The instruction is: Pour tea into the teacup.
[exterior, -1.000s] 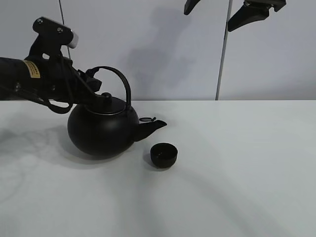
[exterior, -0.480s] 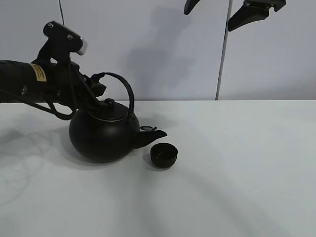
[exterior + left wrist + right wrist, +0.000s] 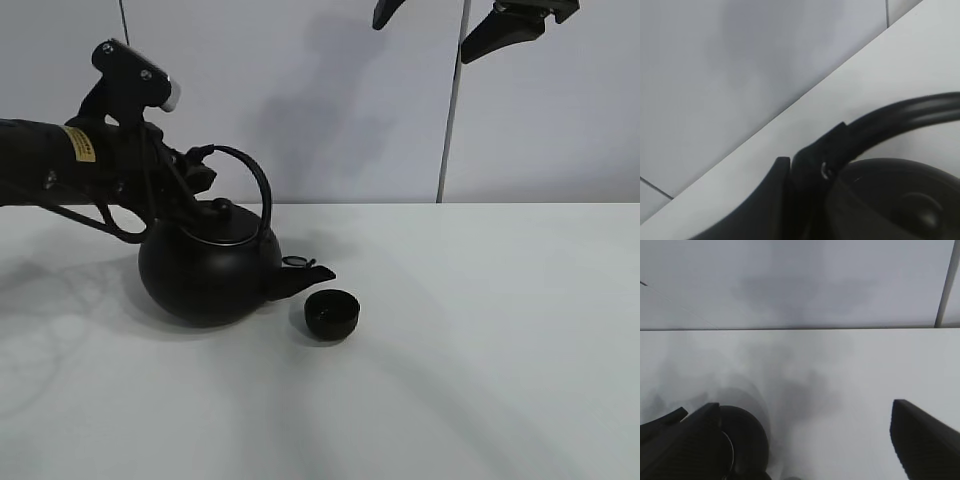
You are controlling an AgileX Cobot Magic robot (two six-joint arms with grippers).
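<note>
The big round black kettle (image 3: pixel 208 272) is tipped with its spout (image 3: pixel 306 277) pointing down at the teacup (image 3: pixel 331 313), a tiny black bowl on the white table just below the spout tip. My left gripper (image 3: pixel 196 172) is shut on the left end of the kettle's arched handle (image 3: pixel 258 185). The left wrist view shows the same grip, the left gripper (image 3: pixel 812 160) closed on the handle (image 3: pixel 900 114) above the body. My right gripper (image 3: pixel 440 22) hangs open high above the table. In its own view the right gripper (image 3: pixel 805 450) holds nothing, and the kettle (image 3: pixel 747 440) lies below it.
A pale panelled wall (image 3: pixel 330 100) with a vertical seam (image 3: pixel 452 110) runs behind the white table (image 3: pixel 480 360). The left arm (image 3: pixel 60 160) stretches in from the left edge, above the table.
The left arm has tipped the kettle forward. The spout has dropped closer to the teacup. The right gripper has not moved.
</note>
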